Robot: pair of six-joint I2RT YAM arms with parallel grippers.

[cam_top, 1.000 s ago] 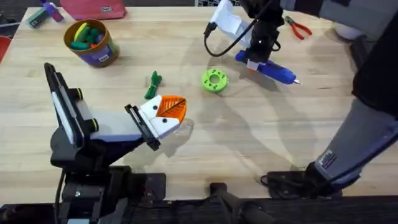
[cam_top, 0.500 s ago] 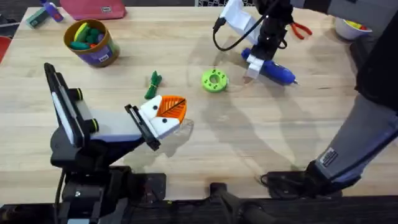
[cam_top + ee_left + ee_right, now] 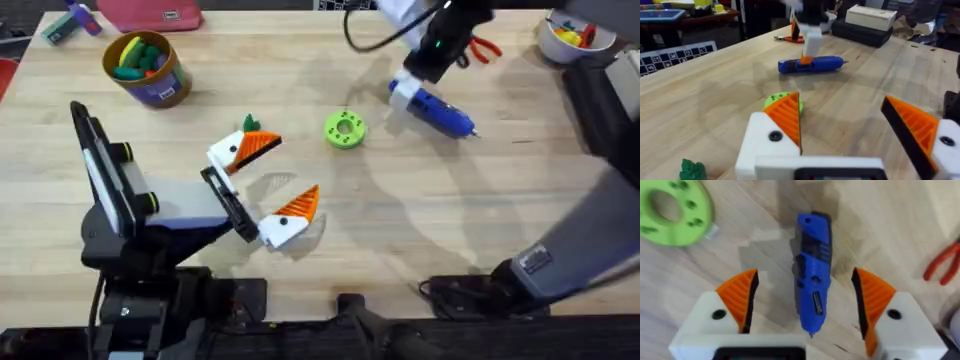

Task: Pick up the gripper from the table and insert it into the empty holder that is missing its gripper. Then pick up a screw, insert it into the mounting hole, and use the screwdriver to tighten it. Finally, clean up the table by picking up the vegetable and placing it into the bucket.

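- Your right gripper (image 3: 802,312) hung spread wide over the screwdriver (image 3: 812,272), its long axis running between the fingers, not gripped.
- Your left gripper (image 3: 260,185), released too, sat well apart from the screwdriver.

Blue screwdriver (image 3: 432,108) flat on the table, dark green vegetable (image 3: 249,122) well apart from yellow-rimmed bucket (image 3: 147,65).

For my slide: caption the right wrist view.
Open right gripper with orange ribbed pads hovers over the blue pen-shaped screwdriver on the wooden table.
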